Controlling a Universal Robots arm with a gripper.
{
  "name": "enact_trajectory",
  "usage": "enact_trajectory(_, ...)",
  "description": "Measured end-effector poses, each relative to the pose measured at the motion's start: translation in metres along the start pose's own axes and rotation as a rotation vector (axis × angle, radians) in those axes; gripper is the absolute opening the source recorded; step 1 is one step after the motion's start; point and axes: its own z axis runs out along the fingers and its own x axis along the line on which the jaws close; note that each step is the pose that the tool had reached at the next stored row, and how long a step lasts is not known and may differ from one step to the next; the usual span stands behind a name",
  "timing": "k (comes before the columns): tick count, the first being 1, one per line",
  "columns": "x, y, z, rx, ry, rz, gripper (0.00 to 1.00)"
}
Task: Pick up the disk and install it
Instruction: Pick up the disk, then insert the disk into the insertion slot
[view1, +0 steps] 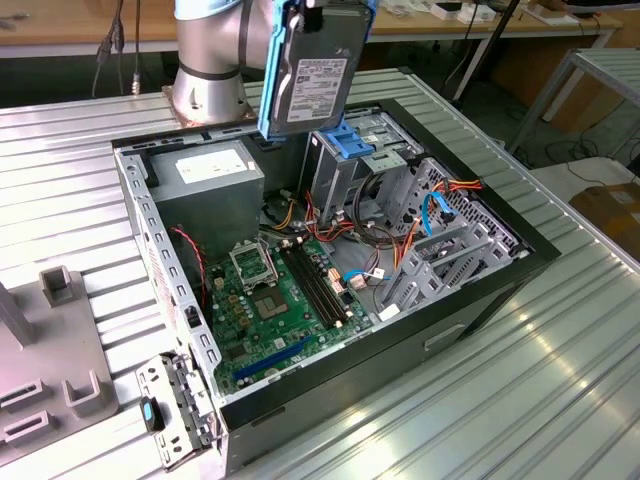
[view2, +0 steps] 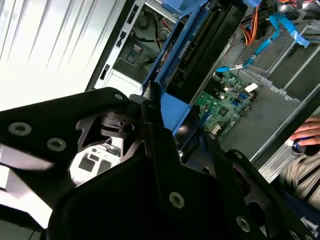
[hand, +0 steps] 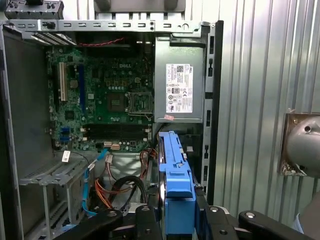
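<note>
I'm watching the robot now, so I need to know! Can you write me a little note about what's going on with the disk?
Gripper: shut on the disk, gripping it at one blue-railed end.
Disk: picked up and held upright in the air over the open computer case, above the grey drive cage.
Done: the pick-up.
Left: the install. The disk is not yet in the case.
Watch out: in the second wrist view, a person's hand is just past the case's edge.
</note>
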Motion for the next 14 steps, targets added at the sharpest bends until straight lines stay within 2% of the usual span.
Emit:
enact_trajectory(1, 0.0003, -0.0198, 0.0023, 0.0000, 0.0000, 0.000, 0.36)
enact_trajectory(4, 0.0007, -0.0462, 0.0055, 0.0000, 0.0000, 0.000, 0.36)
enact_trajectory(5, 0.0009, -0.0539, 0.0064, -0.0001, 0.0000, 0.000, 0.36)
enact_trajectory(6, 0.0009, -0.0583, 0.0069, 0.0000, 0.0001, 0.000, 0.36)
enact_trajectory(7, 0.0053, -0.0583, 0.0069, -0.0001, 0.0001, 0.000, 0.36)
enact_trajectory(8, 0.0157, -0.0582, 0.0069, -0.0001, 0.0001, 0.000, 0.36)
enact_trajectory(9, 0.0224, -0.0582, 0.0070, 0.0000, 0.0000, 0.000, 0.36)
enact_trajectory(14, 0.0328, -0.0582, 0.0070, 0.0000, 0.0001, 0.000, 0.36)
